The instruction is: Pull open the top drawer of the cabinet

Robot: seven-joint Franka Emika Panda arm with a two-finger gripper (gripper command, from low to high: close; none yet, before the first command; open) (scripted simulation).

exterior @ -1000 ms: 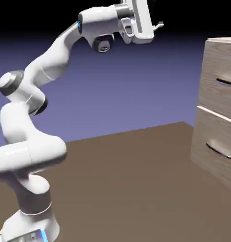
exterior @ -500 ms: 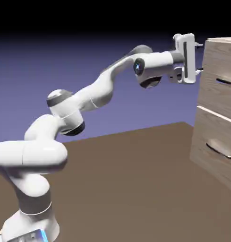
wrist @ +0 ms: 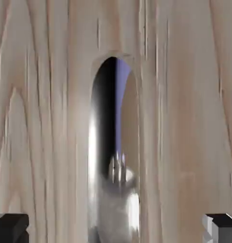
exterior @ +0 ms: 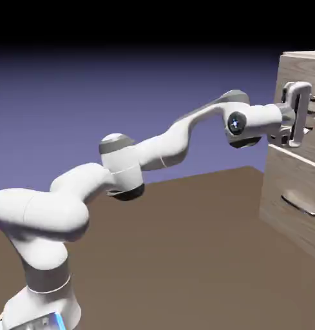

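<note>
Arm (exterior: pixel 153 151): rises from the lower left of the exterior view and stretches level to the right, probably so the hand meets the cabinet front square-on.
Desk (exterior: pixel 185 245): brown and bare between the robot's base and the cabinet.
Hand (exterior: pixel 301 116): pressed up against the top drawer front, at the height of its handle. The exterior view does not show the fingertips clearly; in the hand view the two grey finger tips (wrist: pixel 11 228) sit far apart at the bottom corners, so the fingers look open.
Cabinet (exterior: pixel 295 193): stands at the right edge of the exterior view, on the desk's far side.
Drawer (exterior: pixel 305 84): the upper front, looking flush with the cabinet, so the pull seems not yet begun.
Lower drawer (exterior: pixel 292 203): beneath it, handle untouched.
Handle (wrist: pixel 113 156): seen best in the hand view, a shiny bar running up the frame against wood grain.
Views compared: the exterior view gives the arm's reach and which drawer is addressed; the hand view gives the handle close up.
</note>
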